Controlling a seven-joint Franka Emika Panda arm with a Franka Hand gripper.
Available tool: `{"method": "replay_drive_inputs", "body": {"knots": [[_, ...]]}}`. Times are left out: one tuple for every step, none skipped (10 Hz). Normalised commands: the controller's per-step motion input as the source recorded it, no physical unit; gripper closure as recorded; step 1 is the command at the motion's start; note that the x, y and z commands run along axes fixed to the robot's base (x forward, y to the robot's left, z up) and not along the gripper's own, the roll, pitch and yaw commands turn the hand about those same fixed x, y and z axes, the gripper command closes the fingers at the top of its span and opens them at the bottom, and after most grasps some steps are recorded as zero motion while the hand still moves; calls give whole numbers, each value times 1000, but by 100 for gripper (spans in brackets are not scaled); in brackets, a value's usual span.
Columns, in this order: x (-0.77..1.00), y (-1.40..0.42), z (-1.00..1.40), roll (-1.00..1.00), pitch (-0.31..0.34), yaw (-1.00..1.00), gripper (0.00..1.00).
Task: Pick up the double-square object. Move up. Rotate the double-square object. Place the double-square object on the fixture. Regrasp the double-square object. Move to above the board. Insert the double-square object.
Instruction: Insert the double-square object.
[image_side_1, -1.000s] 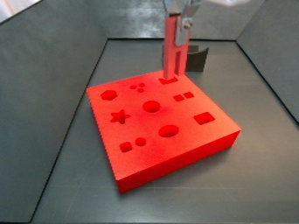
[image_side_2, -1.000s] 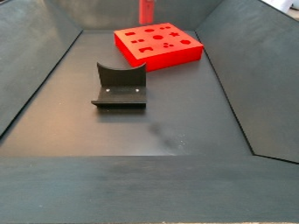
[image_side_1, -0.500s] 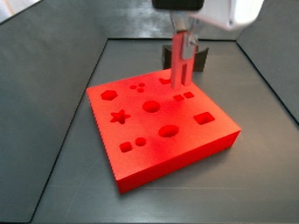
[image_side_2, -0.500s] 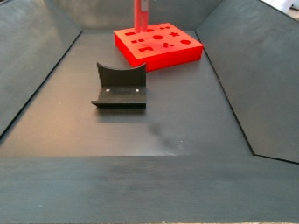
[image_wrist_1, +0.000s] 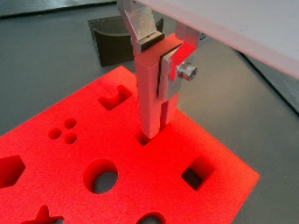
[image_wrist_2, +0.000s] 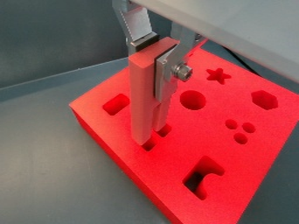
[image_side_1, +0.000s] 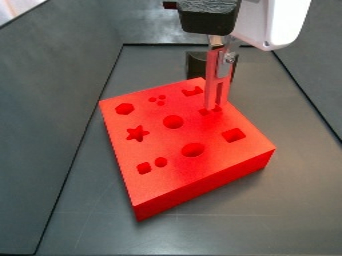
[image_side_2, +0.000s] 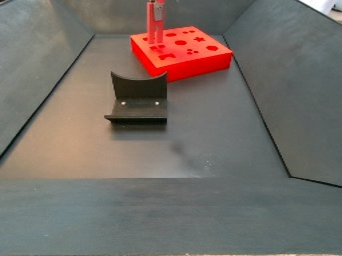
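gripper (image_wrist_1: 162, 70): closed on double-square object (image_wrist_2: 145, 96), held upright for insertion | tip just above double-square hole near board (image_side_1: 201, 170) right edge | fixture (image_side_2: 136, 100) empty

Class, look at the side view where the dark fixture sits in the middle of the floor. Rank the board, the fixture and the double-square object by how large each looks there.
1. The board
2. The fixture, though it is nearer the camera, so this gap is unsure
3. The double-square object, upright in the pincer over the board

Dark grey matte floor (image_side_2: 174, 130), faintly scuffed near centre; sloped grey walls (image_side_2: 40, 60) rising at frame edges.
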Motion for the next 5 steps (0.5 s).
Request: {"method": "replay_drive_inputs", "body": {"knots": [[0, 0, -251, 0, 0, -251, 100], [0, 17, -343, 44, 0, -354, 100], [0, 3, -106, 0, 29, -311, 100], [0, 0, -20, 0, 0, 0, 100], [0, 0, -149, 3, 0, 0, 100]]}}
